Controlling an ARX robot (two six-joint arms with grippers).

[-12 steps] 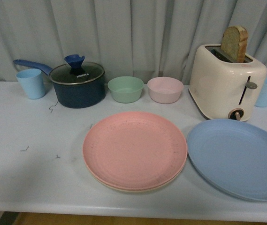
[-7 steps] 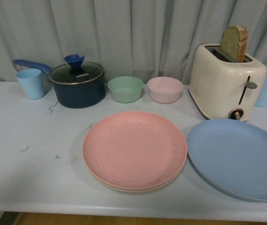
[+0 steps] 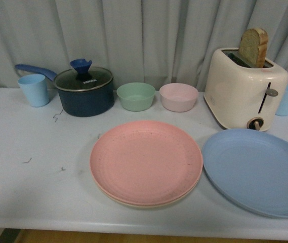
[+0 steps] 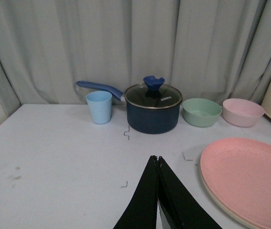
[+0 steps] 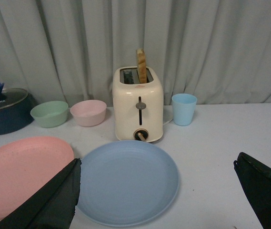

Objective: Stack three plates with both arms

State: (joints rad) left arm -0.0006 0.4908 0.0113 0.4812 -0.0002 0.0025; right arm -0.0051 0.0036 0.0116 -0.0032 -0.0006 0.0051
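**Blue plate next: take it by the rim, lift it level, set it on the pink**

The bench (image 3: 32, 187) carries the whole job along its front edge. The blue plate (image 3: 257, 172) lies alone toward the front right corner. The pink plate (image 3: 146, 162) sits at the middle of the front edge, squarely on the beige plate (image 3: 133, 204), of which only a sliver of rim shows. The blue and pink rims are just beside each other, and I cannot tell whether they touch. With two plates stacked, I judge the step in hand to be carrying the blue one across.

The right hand (image 5: 156, 166) is spread wide and empty, with the blue plate lying ahead between its fingers. The plate is shallow and flat on the bench, so the grip should take the rim, with one finger worked under the lip. The toaster (image 3: 245, 93) stands close behind the plate, so the hand is best brought in from the bench's front or right edge. The lift should be level, clear the pink rim, and be centred before lowering. The left hand (image 4: 158, 164) is closed tip to tip on nothing, over the left part of the bench, and could steady the stack.

The front view shows neither hand, but it alone shows all three plates at once. The left wrist view shows the closed left hand and misses the blue plate. The right wrist view shows the open right hand and the blue plate whole, which the front view cuts off at its edge.
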